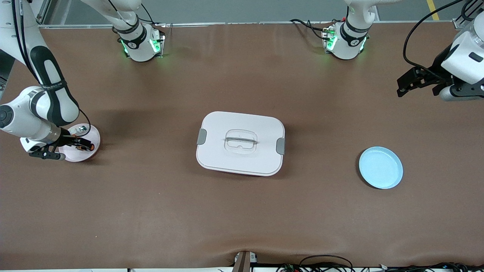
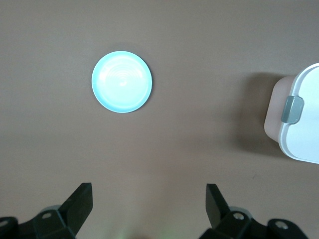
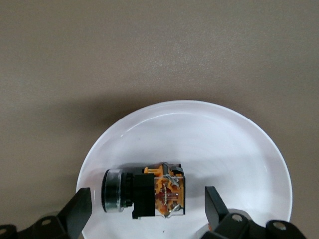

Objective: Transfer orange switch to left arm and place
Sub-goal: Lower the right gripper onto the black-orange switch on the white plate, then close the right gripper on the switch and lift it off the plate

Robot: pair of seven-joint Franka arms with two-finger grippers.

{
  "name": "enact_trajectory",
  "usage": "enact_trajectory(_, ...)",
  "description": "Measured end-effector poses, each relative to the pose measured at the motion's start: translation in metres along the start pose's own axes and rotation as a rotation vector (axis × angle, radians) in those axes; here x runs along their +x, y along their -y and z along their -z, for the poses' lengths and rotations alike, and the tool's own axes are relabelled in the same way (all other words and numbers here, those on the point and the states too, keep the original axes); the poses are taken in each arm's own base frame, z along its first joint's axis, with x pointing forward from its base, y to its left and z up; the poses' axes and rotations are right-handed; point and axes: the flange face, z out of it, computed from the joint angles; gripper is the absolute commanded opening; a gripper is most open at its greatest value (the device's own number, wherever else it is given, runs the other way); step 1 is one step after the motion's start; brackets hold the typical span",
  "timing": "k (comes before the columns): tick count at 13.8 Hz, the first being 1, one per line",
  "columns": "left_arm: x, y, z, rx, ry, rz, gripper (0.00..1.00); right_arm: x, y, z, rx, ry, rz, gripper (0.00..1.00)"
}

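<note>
Right gripper (image 3: 144, 209) released, low over switch (image 3: 144, 195) on pink plate (image 1: 92, 149), left gripper (image 2: 149, 206) released, waiting high, well apart from box (image 1: 240, 142).

I am looking at a robotics lab bench: two arm bases (image 1: 141, 45) with green status lights bolted along a brown-covered table (image 1: 242, 211), loose cables (image 1: 325, 262) trailing at its near edge, grey floor showing past it.

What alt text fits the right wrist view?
The right gripper, fingers open, sits low over a white plate on the brown table, straddling the orange switch that lies on its side on the plate.
</note>
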Motion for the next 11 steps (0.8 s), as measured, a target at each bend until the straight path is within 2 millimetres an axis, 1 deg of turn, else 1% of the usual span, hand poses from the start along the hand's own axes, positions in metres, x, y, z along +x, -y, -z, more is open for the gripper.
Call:
enact_trajectory(6,0.0000,0.0000,0.0000,0.000,0.000,0.000,1.00,0.0001,0.0001,-0.0088,0.011,0.001,-0.018,1.00)
enact_trajectory(7,0.0000,0.0000,0.0000,0.000,0.000,0.000,1.00,0.0004,0.0003,-0.0102,0.011,0.001,-0.018,0.97)
enact_trajectory(8,0.0000,0.0000,0.0000,0.000,0.000,0.000,1.00,0.0007,0.0006,-0.0114,0.011,0.001,-0.017,0.76)
enact_trajectory(9,0.0000,0.0000,0.0000,0.000,0.000,0.000,1.00,0.0010,0.0013,-0.0121,0.011,0.001,-0.016,0.48)
enact_trajectory(10,0.0000,0.0000,0.0000,0.000,0.000,0.000,1.00,0.0012,0.0021,-0.0125,0.012,0.001,-0.015,0.36)
enact_trajectory(11,0.0000,0.0000,0.0000,0.000,0.000,0.000,1.00,0.0014,0.0029,-0.0126,0.012,0.001,-0.013,0.07)
